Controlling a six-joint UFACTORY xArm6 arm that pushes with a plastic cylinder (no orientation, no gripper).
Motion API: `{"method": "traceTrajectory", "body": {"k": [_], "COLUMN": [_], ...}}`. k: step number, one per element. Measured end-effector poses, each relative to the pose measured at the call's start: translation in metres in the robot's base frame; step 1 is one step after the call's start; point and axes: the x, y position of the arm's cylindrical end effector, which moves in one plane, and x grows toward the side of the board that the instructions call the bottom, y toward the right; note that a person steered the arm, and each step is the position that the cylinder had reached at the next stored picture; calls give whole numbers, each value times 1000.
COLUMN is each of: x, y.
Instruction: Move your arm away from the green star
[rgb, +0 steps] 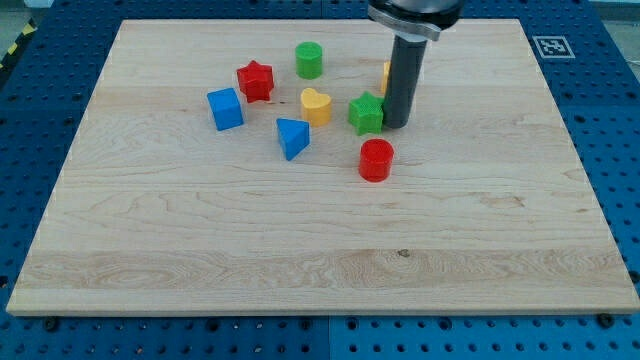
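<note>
Where the board (300, 250) carries blocks, my tip (396, 125) touches the green star (366, 113).

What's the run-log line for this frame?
tip: touching green star, on its right | red cylinder: below, apart | move-away: not yet done

Blocks crowd our tip (395, 126) on three sides.
The green star (366, 113) touches it left; the red cylinder (376, 160) sits below; rightward we see bare wooden board (500, 150).

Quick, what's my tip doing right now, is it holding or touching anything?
My tip: no gripper, holds nothing; it stands right against the green star, on the star's right in the view.
</note>
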Motion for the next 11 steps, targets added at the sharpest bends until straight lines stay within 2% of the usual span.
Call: {"method": "traceTrajectory", "body": {"k": [2,3,4,5,6,7,8,9,10,11], "x": [0,0,24,81,132,152,148,117,93,92], "y": [-8,15,56,87,89,25,-33,-60,-63,-63]}}
